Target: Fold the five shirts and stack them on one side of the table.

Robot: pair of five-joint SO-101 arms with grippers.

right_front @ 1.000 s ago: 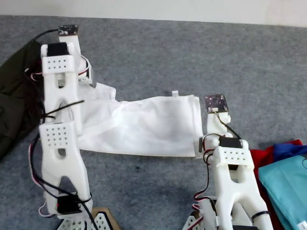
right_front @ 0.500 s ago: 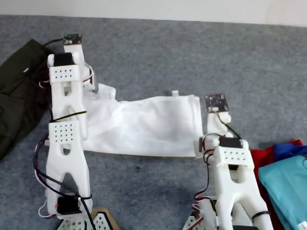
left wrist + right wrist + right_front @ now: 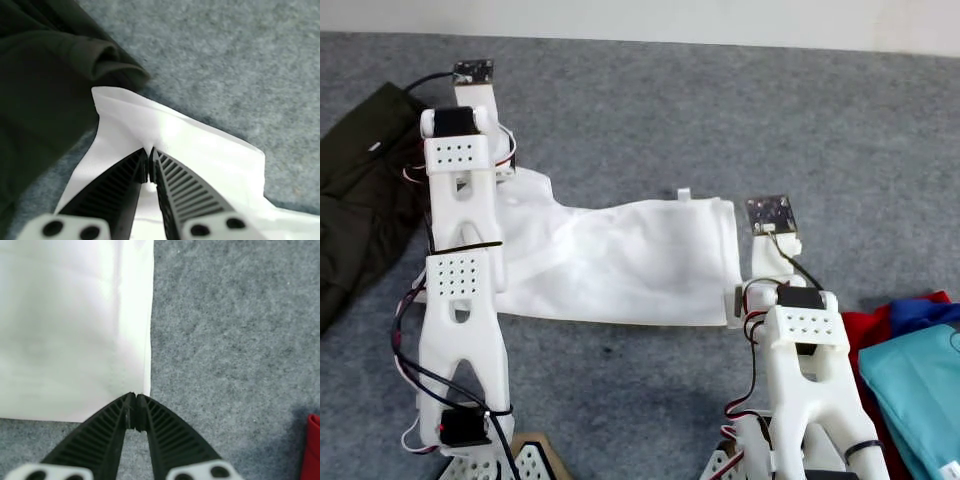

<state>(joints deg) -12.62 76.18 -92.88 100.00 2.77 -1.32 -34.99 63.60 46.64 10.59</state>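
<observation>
As the left gripper, clamped on the crumpled white fabric shirt, has edged farther away, the right gripper pinches its near right corner mid-table; folding looks barely begun.

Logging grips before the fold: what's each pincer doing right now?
Left pincer: closed, pinching the white shirt.
Right pincer: closed on the white shirt's corner.

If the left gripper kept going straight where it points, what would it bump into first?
The white shirt: the left gripper is shut on it, with more of its cloth straight ahead. Past that probably the dark shirt, though depth is unclear.
</observation>
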